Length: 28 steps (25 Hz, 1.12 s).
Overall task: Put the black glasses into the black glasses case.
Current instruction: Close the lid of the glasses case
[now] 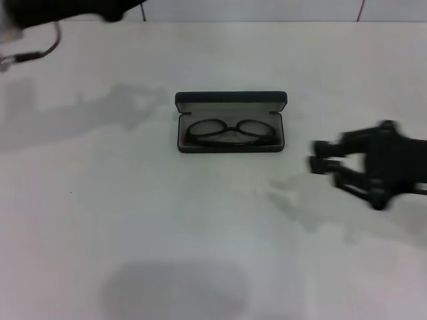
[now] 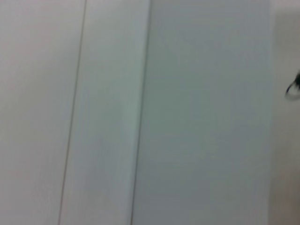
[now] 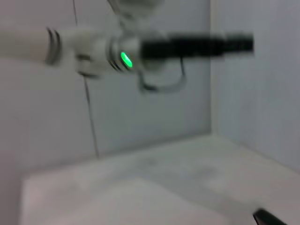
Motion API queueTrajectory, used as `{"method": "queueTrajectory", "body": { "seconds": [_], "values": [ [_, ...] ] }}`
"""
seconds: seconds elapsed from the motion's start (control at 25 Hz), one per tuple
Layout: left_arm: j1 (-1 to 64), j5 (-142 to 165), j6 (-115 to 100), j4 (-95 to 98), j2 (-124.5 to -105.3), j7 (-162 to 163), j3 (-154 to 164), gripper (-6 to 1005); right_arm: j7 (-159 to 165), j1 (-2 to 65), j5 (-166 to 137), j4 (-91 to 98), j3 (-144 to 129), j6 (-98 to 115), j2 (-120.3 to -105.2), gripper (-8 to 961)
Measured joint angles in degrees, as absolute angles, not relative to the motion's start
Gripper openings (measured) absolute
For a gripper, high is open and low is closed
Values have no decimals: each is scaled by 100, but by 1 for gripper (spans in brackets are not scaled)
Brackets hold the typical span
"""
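Right of the case: right gripper (image 1: 321,165) hovers over the table (image 1: 133,220), fingers nearly closed, grasping nothing.
Black glasses (image 1: 231,131): lying inside the black glasses case (image 1: 230,123), whose lid stands open behind them.
Left gripper (image 1: 67,10): raised far left of the case; holding nothing; whether open or closed cannot be told.
Risk: lid unclosed; a careless sweep past could nudge the case.
Views: only the head view shows the whole case; the right wrist view shows the left arm (image 3: 93,49) against a wall.

left arm (image 3: 93,49) raised across wall — green light (image 3: 125,59) lit — table (image 3: 154,187) below
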<state>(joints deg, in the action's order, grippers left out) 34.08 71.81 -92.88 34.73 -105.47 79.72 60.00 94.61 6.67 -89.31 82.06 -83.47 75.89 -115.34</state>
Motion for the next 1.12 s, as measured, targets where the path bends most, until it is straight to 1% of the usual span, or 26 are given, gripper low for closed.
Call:
{"method": "queueTrajectory", "body": {
  "seconds": [0.16, 0.2, 0.24, 0.28, 0.32, 0.44, 0.6, 0.68, 0.88, 1.12],
  "values": [
    [3998, 8094, -8414, 3516, -10678, 8344, 6003, 171, 9120, 693, -8539, 7354, -7078, 9069, -11542, 180],
    [4106, 8330, -8241, 3517, -10717, 8446, 6003, 186, 9120, 693, -8539, 7354, -7078, 9069, -11542, 180],
    [4235, 8662, -8024, 3514, -10777, 8569, 6007, 187, 9072, 700, -8489, 7213, -6992, 9162, -11546, 181],
    [4405, 9136, -7741, 3499, -10891, 8714, 6011, 187, 8975, 692, -8397, 7005, -6963, 9188, -11558, 181],
    [4405, 9136, -7741, 3499, -10891, 8714, 6011, 188, 8975, 692, -8397, 7005, -6963, 9188, -11558, 181],
    [4691, 10161, -7239, 3479, -11134, 9020, 6020, 190, 8806, 698, -8296, 6734, -6971, 9189, -11573, 181],
    [4792, 10927, -6979, 3476, -11338, 9102, 6030, 192, 8659, 779, -8254, 6435, -6953, 9181, -11584, 182],
    [4800, 11098, -6927, 3472, -11405, 9129, 6039, 203, 8620, 848, -8251, 6305, -6936, 9165, -11584, 182],
    [4806, 11183, -6905, 3471, -11472, 9162, 6053, 254, 8519, 1058, -8245, 5946, -6923, 9102, -11584, 183],
    [4829, 11288, -6679, 3434, -11621, 9125, 6063, 249, 8439, 1181, -8240, 5725, -6917, 9089, -11584, 184]
  ]
}}
